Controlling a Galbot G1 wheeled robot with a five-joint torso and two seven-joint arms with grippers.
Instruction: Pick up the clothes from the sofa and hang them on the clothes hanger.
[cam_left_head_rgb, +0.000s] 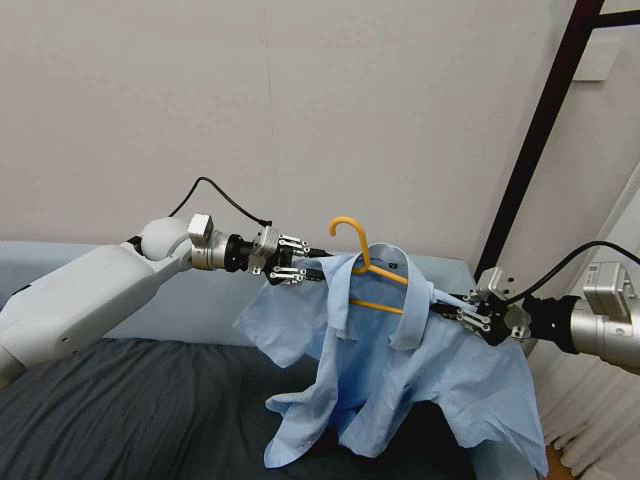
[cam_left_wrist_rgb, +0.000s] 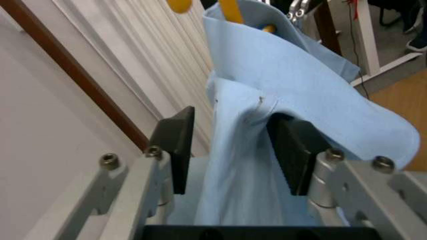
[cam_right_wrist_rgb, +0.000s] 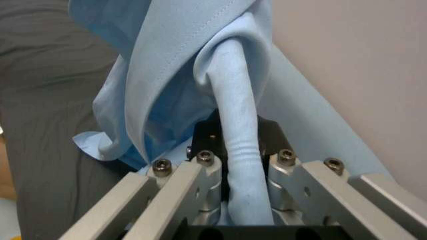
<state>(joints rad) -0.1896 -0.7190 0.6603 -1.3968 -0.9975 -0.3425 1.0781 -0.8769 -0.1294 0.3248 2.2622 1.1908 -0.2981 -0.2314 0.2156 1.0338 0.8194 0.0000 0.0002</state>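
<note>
While the right gripper (cam_left_head_rgb: 452, 306) pinches a rolled fold of the blue shirt (cam_left_head_rgb: 400, 380) between its fingers (cam_right_wrist_rgb: 175, 190), the left gripper (cam_left_head_rgb: 300, 266) has fingers (cam_left_wrist_rgb: 175, 145) spread, shirt cloth between them, yellow hanger (cam_left_head_rgb: 352, 235) just beyond.

We log free air above the hanger (cam_left_head_rgb: 352, 240) — the dark rack post (cam_left_head_rgb: 530, 150) rises just behind the right hand (cam_left_head_rgb: 450, 303); the draped shirt (cam_left_head_rgb: 400, 380) and sofa (cam_left_head_rgb: 120, 400) block below.

One light-blue shirt (cam_left_head_rgb: 400, 380) and one yellow hanger (cam_left_head_rgb: 352, 232) are counted. Two tools are present: the left tool (cam_left_head_rgb: 300, 265) and the right tool (cam_left_head_rgb: 465, 310). One sofa (cam_left_head_rgb: 200, 310) and one dark upright post (cam_left_head_rgb: 530, 150) are also recorded.
</note>
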